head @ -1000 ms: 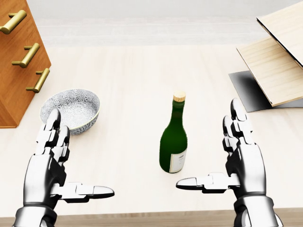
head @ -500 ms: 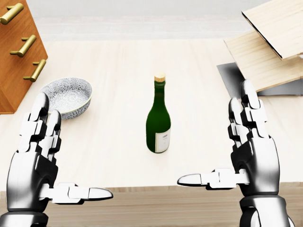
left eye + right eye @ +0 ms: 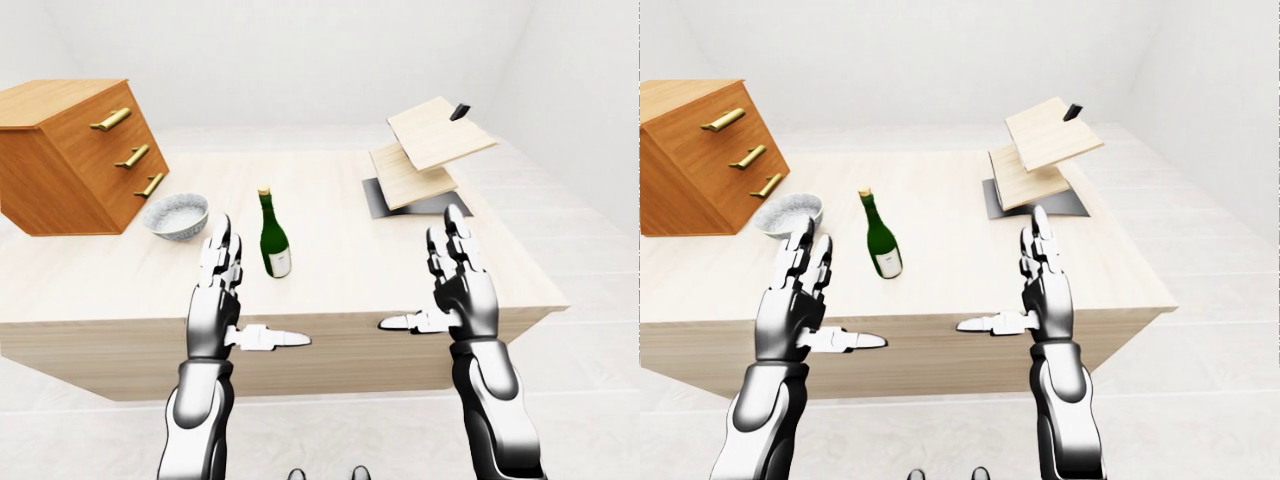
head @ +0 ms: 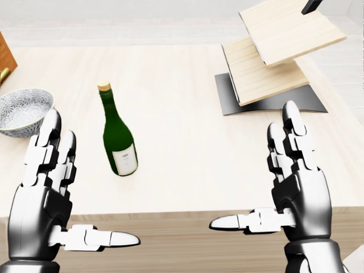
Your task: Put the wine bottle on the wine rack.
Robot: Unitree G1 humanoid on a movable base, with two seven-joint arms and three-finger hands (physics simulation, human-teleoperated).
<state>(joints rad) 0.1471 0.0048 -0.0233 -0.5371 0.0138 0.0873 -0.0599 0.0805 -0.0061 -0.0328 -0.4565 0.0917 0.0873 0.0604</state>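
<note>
A dark green wine bottle (image 4: 118, 145) with a cork top and a white label stands upright on the pale wooden table (image 4: 187, 182), left of centre in the head view. The wine rack (image 4: 273, 57), slanted pale boards on a dark base plate, sits at the top right. My left hand (image 4: 94, 176) is open at the lower left, its fingers pointing up beside the bottle without touching it. At the lower right my right hand (image 4: 251, 165) is open too, well apart from the bottle and below the rack. Neither hand holds anything.
A patterned grey bowl (image 4: 23, 111) rests at the left edge of the head view. A wooden drawer cabinet (image 3: 75, 155) with brass handles stands on the table's left end. The table's near edge (image 4: 182, 215) runs just under my hands.
The camera has swung to the right: bottle, bowl and cabinet slid left in the head view and the rack came further in. Both hands stay open and hold nothing.
</note>
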